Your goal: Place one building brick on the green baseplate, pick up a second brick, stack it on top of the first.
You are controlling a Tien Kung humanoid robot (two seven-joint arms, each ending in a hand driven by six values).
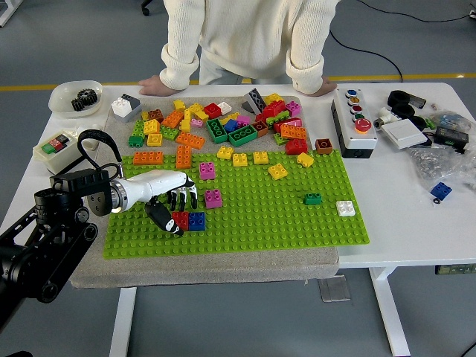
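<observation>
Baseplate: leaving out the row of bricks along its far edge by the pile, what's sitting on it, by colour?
pink bricks: 2
yellow brick: 1
red brick: 1
blue brick: 1
green brick: 1
white brick: 1
Total: 7

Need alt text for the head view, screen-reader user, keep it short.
The robot's left hand reaches over the green baseplate, fingers curled at a red brick that sits beside a blue brick. Loose bricks are piled along the far edge, where a person leans both hands on the white table.
</observation>
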